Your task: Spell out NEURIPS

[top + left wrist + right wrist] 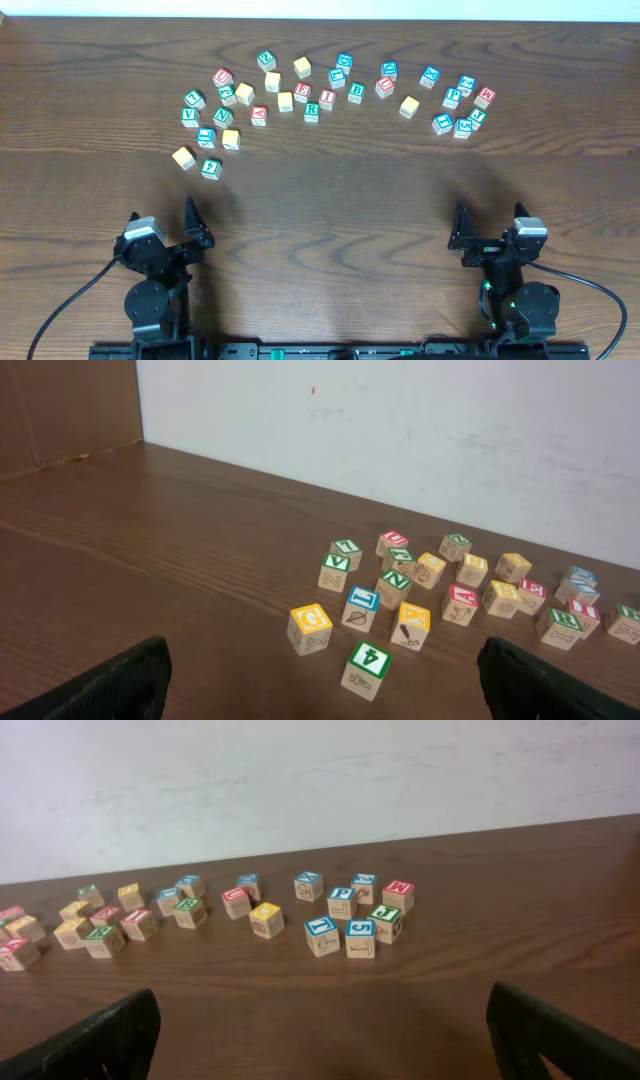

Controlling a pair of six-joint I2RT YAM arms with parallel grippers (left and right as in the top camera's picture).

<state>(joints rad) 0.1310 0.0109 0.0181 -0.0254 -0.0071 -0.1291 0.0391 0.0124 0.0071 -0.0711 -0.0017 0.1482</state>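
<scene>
Overhead, the alphabet cubes (327, 98) lie scattered in a loose arc across the far half of the table (330, 220), the green R cube (312, 110) near the arc's middle. The left gripper (162, 211) and right gripper (489, 211) sit at the near edge, jaws spread wide, empty.

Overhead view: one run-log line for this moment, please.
stage: spelling not started | alphabet cubes: scattered loose, no word formed | left gripper: jaws open, empty | right gripper: jaws open, empty

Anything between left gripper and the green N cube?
Yes. The green 4 cube lies in the path from the left gripper; behind it a blue-topped cube and a yellow-topped cube sit in front of the green N cube.
</scene>
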